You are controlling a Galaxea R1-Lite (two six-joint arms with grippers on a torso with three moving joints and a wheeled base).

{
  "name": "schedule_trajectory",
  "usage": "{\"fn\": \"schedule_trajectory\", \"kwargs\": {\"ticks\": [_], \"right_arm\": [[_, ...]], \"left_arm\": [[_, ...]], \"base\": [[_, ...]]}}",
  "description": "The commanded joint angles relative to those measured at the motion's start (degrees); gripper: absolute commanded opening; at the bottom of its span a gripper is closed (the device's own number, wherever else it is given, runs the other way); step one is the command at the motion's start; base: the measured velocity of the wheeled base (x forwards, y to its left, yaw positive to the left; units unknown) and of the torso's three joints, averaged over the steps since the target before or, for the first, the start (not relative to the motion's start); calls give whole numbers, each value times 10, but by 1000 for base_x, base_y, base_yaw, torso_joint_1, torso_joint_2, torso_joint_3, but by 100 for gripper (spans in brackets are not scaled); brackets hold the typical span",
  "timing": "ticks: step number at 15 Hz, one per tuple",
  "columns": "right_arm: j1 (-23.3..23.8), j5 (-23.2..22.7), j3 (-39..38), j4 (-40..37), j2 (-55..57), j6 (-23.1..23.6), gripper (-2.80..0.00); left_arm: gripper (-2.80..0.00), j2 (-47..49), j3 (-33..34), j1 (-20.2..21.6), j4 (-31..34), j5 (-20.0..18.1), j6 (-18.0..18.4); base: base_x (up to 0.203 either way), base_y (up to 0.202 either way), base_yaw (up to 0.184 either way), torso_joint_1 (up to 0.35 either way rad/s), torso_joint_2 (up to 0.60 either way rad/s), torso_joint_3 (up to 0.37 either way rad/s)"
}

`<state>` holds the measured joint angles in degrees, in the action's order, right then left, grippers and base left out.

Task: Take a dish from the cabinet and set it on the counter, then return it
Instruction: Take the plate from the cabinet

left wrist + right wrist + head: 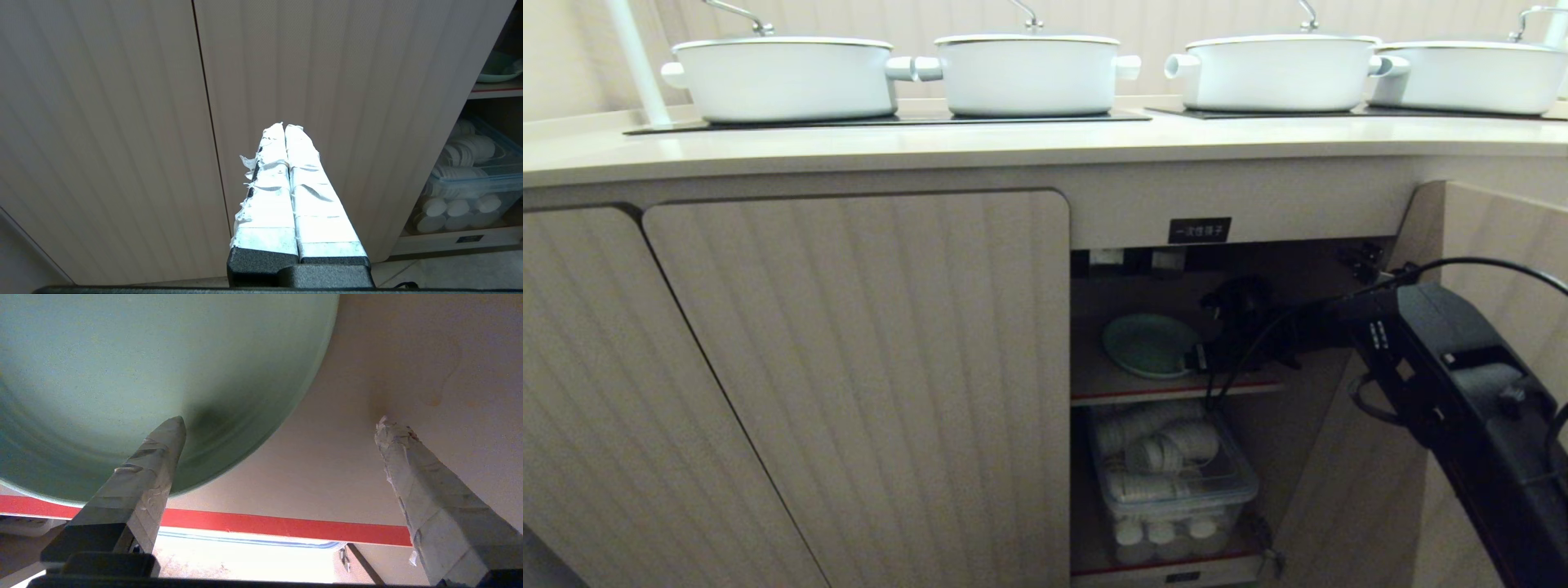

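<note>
The mint-green dish [1147, 343] lies flat on the upper wooden shelf [1176, 390] inside the open cabinet [866, 367], below the counter [1013, 143]. My right arm reaches into the opening from the right, and its gripper [1240, 320] hovers at the dish's right side. In the right wrist view the gripper [280, 422] is open wide. One taped finger [155, 465] is over the dish [143, 375] and the other [412, 473] is over the bare shelf [347, 437]. Nothing is gripped. My left gripper [284, 125] is shut and empty before a closed ribbed door.
Several white lidded pots [784, 77] stand on black panels on the counter. A clear plastic box [1176, 482] of white cups fills the lower shelf. The cabinet's open door [1503, 237] stands at the right behind my arm. A black label [1199, 230] sits above the opening.
</note>
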<state>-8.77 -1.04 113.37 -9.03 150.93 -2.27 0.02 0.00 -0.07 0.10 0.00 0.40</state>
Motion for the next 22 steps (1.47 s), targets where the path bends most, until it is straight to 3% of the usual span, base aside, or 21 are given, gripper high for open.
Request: {"fn": "schedule_trajectory", "kwargs": {"ticks": [1,2,22], "right_arm": [[-1,0,0,1,3,0,0],[-1,0,0,2,4,0,-273],[-2,1,-2,0,-3,-11,-280]], "left_arm": [[-280,0,0,0,0,0,0],[-280,1,0,0,0,0,0],[-280,0,0,0,0,0,0]], "base": [[0,0,0,0,0,0],[0,0,0,0,0,0],[0,0,0,0,0,0]]}}
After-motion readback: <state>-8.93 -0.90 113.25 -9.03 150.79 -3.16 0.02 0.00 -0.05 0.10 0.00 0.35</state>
